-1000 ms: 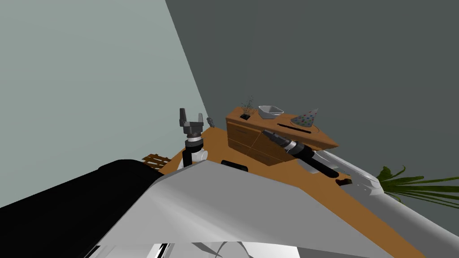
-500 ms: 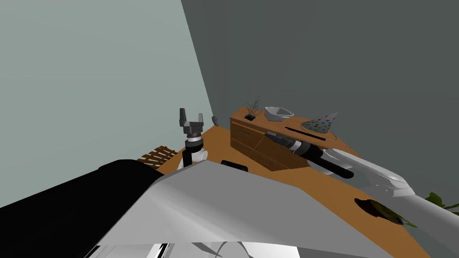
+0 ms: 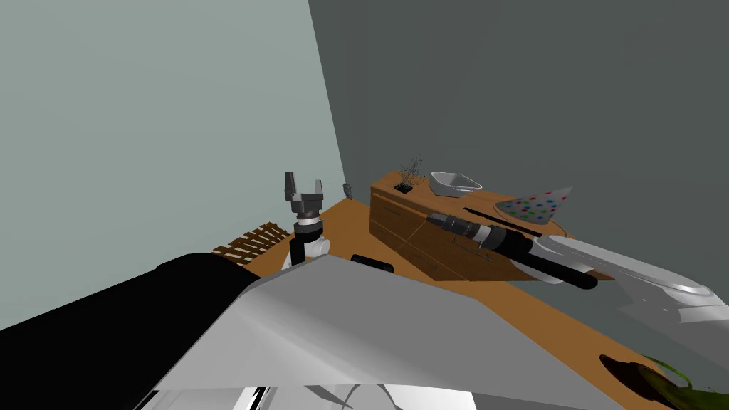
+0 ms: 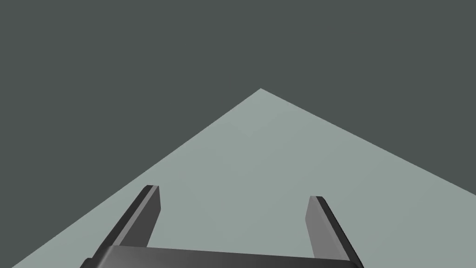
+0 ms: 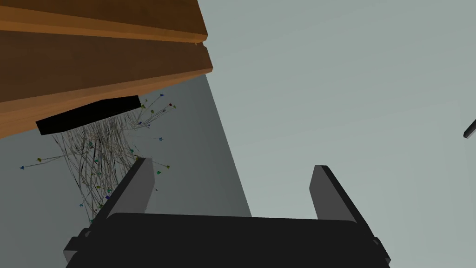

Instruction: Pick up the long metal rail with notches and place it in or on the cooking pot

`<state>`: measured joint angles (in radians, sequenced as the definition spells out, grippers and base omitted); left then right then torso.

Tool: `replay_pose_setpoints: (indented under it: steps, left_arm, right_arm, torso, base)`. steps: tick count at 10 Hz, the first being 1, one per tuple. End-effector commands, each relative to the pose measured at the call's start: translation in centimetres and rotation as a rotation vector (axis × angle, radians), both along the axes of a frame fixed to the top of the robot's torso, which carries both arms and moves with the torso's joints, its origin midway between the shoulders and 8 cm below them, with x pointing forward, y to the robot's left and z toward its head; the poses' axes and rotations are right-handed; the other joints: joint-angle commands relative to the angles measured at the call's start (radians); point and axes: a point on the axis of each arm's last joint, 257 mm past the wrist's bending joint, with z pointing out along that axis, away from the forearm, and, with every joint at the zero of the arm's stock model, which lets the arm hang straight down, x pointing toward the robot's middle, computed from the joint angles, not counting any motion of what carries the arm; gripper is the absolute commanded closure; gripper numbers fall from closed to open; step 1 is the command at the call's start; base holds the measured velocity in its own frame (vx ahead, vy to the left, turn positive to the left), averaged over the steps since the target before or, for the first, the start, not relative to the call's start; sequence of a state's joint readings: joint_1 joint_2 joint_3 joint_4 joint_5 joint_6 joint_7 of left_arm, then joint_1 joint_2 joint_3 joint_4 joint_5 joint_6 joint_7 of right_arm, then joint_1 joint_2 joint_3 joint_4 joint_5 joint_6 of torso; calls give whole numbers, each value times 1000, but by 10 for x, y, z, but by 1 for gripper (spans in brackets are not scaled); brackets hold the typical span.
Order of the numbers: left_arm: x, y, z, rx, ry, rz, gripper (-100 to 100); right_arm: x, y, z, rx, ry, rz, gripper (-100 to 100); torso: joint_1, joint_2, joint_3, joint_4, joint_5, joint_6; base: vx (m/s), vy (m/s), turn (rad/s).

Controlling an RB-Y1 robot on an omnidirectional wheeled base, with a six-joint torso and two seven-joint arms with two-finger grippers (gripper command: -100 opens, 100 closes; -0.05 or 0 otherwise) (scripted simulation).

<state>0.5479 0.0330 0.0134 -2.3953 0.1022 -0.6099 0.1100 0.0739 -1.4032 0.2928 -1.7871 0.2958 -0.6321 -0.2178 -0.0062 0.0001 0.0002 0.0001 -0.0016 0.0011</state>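
The right gripper point(image 5: 232, 168) is spread wide and empty, at the front of the wooden dresser point(image 3: 399, 222). The thin dark rail point(image 3: 478, 213) lies flat on the dresser top, just right of and beyond the gripper. Its long axis follows the front edge, near the white pot point(image 3: 454, 184). The right arm is nearer. The left gripper point(image 3: 304, 186), also spread and empty, stands well to the left.

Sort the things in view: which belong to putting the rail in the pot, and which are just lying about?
Job: dark thin rail, light grey pot, both on the wooden cabinet.
Lying about: dotted cone, wispy plant in a black holder, wooden slats on the floor, potted plant.
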Motion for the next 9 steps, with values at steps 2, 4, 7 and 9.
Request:
replay_pose_setpoints:
  steps: [2, 4, 7, 9]
  left_arm:
    - [0, 0, 0, 0, 0, 0, 0]
    - [0, 0, 0, 0, 0, 0, 0]
    - [0, 0, 0, 0, 0, 0, 0]
    - [0, 0, 0, 0, 0, 0, 0]
  right_arm:
    - [0, -13, -1, -68, 12, 3, -100]
    - [-2, -36, -7, -150, 38, 1, -100]
    - [-11, -73, -21, -265, 97, -9, -100]
    - [-11, -80, -17, -303, 98, -7, -100]
  torso:
    - [0, 0, 0, 0, 0, 1]
    - [1, -1, -1, 0, 0, 0]
    - [-1, 0, 0, 0, -1, 1]
    - [-2, -1, 0, 0, -1, 1]
  base:
    - [4, -54, 69]
    - [7, -60, 260]
    - [-2, -89, 237]
    - [-3, -67, 79]
